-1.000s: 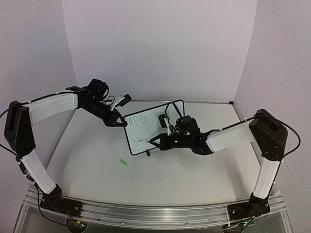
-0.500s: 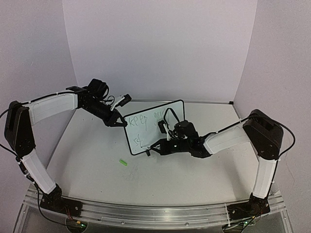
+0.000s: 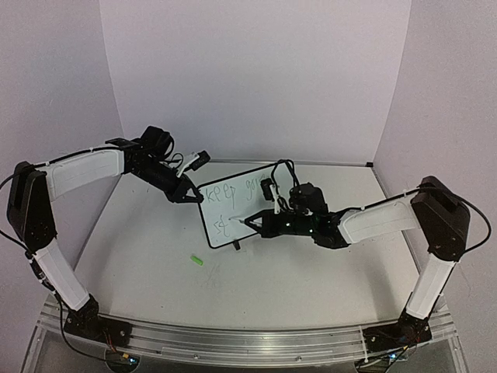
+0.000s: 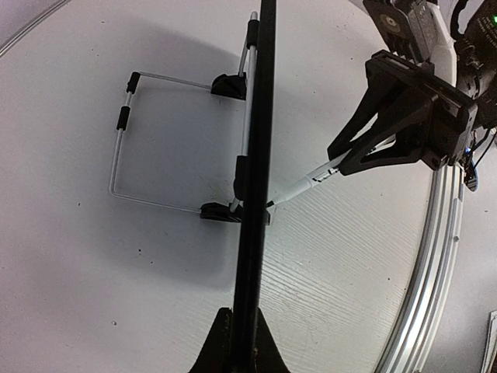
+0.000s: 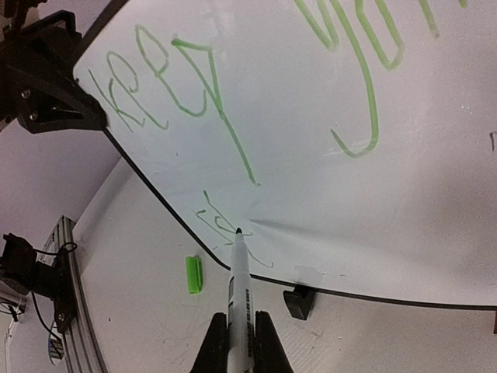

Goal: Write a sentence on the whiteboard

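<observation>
1. Green sentence (image 3: 220, 194) runs across the face of the white board (image 3: 237, 210). The top line reads "keep" and then part of a second word, and a few small strokes sit on the lower line.
2. The board stands on the table (image 3: 140, 249), about midway across and toward the back, between the two grippers. It rests on its black feet, one of them (image 5: 299, 301) clear in the right wrist view. The left wrist view shows a wire stand (image 4: 120, 155) behind it.
3. The left gripper (image 3: 192, 197) has its jaws pressed onto the board's upper left corner, with the black frame between them. In its own wrist view the board is edge-on and rises straight up from between the fingers.
4. The right gripper (image 5: 239, 342) reaches in from the right, low in front of the board. Its jaws pinch the barrel of a white marker (image 5: 239, 291).
5. The marker's tip touches the board among the lower-line strokes, close to the bottom edge and toward the left end.
6. A green cap (image 3: 197, 260) lies on the table in front of the board's lower left corner, apart from the board and from both grippers.
</observation>
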Robot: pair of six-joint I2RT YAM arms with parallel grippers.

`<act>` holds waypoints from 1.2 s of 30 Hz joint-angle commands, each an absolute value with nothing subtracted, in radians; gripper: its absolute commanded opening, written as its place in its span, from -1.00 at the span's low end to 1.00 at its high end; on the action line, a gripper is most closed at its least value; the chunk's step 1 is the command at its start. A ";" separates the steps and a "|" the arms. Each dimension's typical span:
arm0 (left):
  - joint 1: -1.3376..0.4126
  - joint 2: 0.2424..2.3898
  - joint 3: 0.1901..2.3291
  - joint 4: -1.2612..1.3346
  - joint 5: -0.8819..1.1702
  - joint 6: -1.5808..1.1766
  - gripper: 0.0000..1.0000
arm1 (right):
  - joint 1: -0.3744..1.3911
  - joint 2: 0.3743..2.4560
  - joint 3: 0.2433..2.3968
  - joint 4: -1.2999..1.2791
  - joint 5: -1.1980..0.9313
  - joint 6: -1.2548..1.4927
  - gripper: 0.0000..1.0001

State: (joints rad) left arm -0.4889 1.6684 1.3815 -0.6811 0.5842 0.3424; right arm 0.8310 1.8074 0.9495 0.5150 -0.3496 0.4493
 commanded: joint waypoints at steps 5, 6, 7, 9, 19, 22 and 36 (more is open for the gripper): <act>-0.490 1.689 1.387 -0.707 0.507 0.365 -1.00 | 0.829 1.829 0.994 0.534 -0.347 0.445 -1.00; -0.489 1.690 1.388 -0.708 0.507 0.365 -1.00 | 0.829 1.834 0.998 0.533 -0.346 0.446 -1.00; -0.489 1.690 1.388 -0.707 0.506 0.366 -1.00 | 0.829 1.837 1.001 0.533 -0.341 0.446 -1.00; -0.489 1.689 1.388 -0.707 0.506 0.366 -1.00 | 0.829 1.842 1.005 0.530 -0.331 0.448 -1.00; -0.489 1.691 1.388 -0.706 0.507 0.365 -1.00 | 0.829 1.846 0.996 0.499 -0.263 0.467 -1.00; -0.489 1.691 1.388 -0.707 0.506 0.365 -1.00 | 0.829 1.847 0.975 0.499 -0.258 0.477 -1.00; -0.489 1.692 1.389 -0.707 0.508 0.366 -1.00 | 0.829 1.892 0.984 0.495 -0.281 0.487 -1.00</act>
